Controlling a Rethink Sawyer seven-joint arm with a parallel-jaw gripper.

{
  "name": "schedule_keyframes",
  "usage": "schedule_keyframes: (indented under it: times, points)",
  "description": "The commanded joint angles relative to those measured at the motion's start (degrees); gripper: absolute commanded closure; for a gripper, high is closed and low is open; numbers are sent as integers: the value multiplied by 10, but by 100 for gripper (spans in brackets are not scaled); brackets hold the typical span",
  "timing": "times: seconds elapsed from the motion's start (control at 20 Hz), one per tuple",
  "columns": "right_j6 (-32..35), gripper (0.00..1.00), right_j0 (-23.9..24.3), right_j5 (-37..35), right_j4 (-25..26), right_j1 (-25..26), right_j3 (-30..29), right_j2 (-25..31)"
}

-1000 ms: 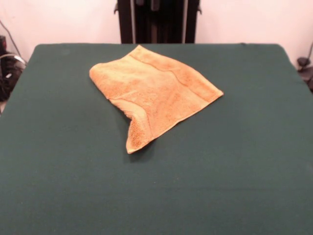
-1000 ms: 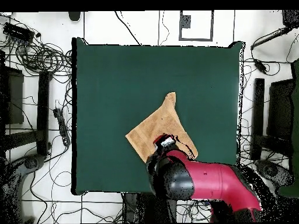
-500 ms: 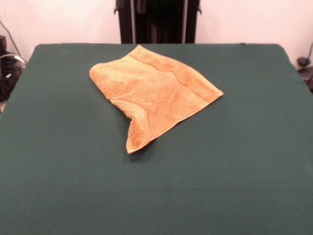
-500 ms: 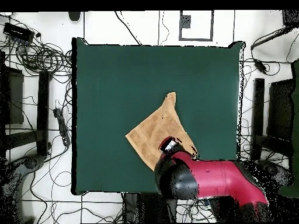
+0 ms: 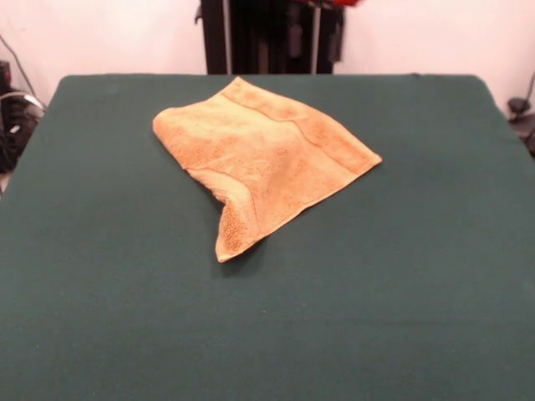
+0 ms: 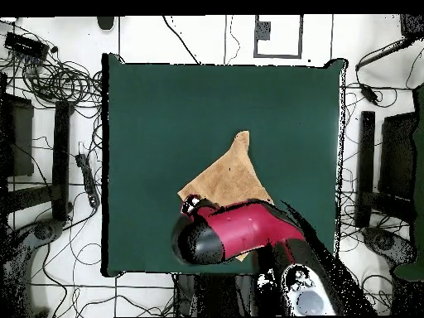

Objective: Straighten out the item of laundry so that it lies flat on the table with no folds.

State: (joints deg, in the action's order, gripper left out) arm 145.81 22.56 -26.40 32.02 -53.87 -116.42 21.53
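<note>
The bench (image 5: 100, 276) carries the towel (image 5: 263, 159) toward its far middle, crumpled, with one corner folded to a near point. In the overhead view the arm (image 6: 240, 230) covers the towel's edge; the fingers are open but hidden, so I cannot tell where the towel lies from them. A blind pinch might catch two layers and drag the fold along.

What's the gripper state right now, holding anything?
Gripper: open, holding nothing. The red and black arm covers it in the overhead view, above the orange-tan terry-cloth towel; the front view shows no grasp on the towel.
</note>
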Motion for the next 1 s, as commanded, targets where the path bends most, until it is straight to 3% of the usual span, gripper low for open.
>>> schedule_keyframes:
  times: [0.05,0.25,1.0]
  points:
    - [66,0,-84,31,1,100,64,-20]
    - [70,0,-111,29,-12,132,101,-36]
    - [34,0,-122,12,-29,240,213,-49]
